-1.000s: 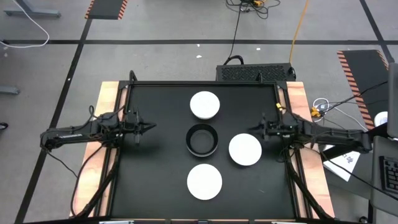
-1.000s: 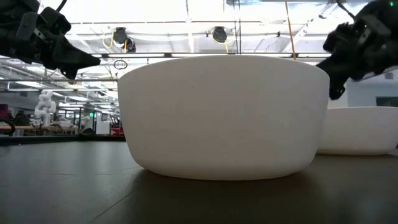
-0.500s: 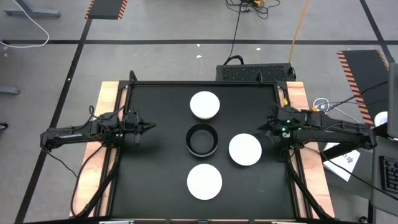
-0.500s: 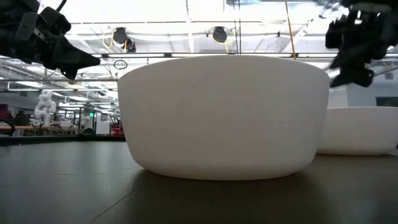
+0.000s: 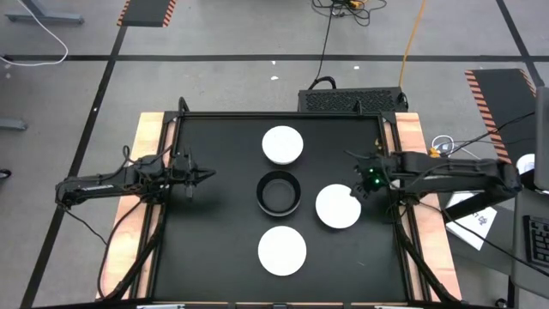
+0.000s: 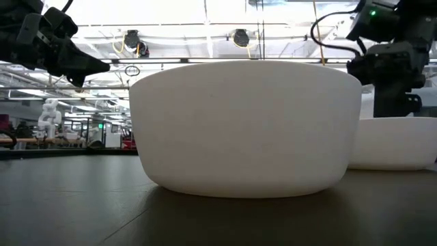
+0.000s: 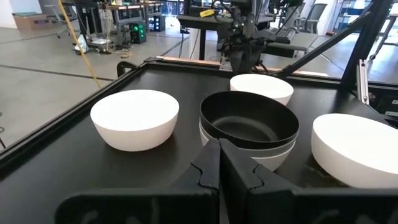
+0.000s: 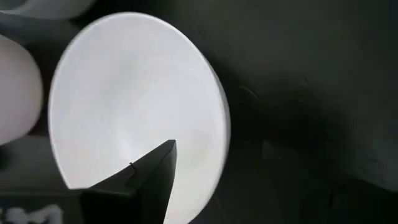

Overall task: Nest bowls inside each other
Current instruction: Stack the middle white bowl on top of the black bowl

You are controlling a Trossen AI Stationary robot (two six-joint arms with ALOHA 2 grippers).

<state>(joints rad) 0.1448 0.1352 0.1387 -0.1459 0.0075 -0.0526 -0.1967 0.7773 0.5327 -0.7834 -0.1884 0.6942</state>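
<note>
A black table (image 5: 214, 249) with pale wooden side boards (image 5: 141, 163) stands on a grey floor (image 5: 214, 86) marked with black lines. Behind the table lies a dark perforated box (image 5: 352, 100), with a black cable (image 5: 326, 43) and a yellow cable (image 5: 413, 39) running away from it. Orange-and-black striped mats (image 5: 146, 10) lie farther off.

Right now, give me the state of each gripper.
Left gripper: jaws shut, holding nothing, at the table's left side.
Right gripper: jaws open, empty, over the rim of the right-hand white bowl.
</note>
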